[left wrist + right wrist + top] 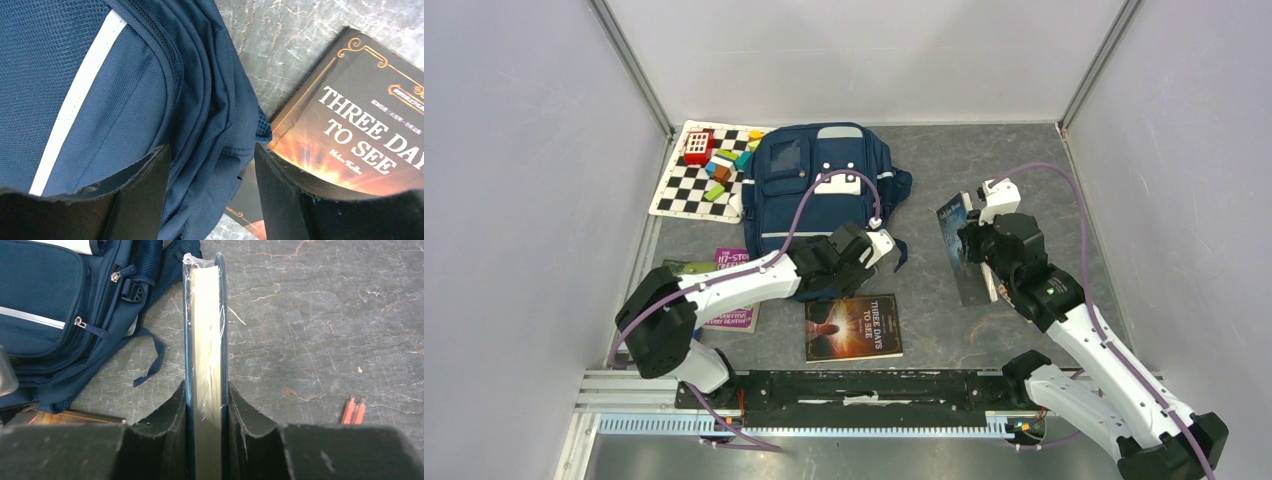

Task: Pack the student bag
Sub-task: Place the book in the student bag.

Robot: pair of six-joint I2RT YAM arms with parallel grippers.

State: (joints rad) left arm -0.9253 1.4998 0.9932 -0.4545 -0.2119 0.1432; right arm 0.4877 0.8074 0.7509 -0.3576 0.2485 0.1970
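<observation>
Plainly, "THREE DAYS TO SEE" book [854,327]

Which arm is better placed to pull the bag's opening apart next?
Left. The left gripper straddles a fold at the near edge of the student bag, fabric between its fingers. The right gripper is clamped on a book held on edge, apart from the bag, so it is probably not free.

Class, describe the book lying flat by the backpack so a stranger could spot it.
Find the navy student bag. At its near edge a dark book lies flat. Unlike the purple book left of it and the upright book in the right gripper, its cover reads THREE DAYS TO SEE.
</observation>
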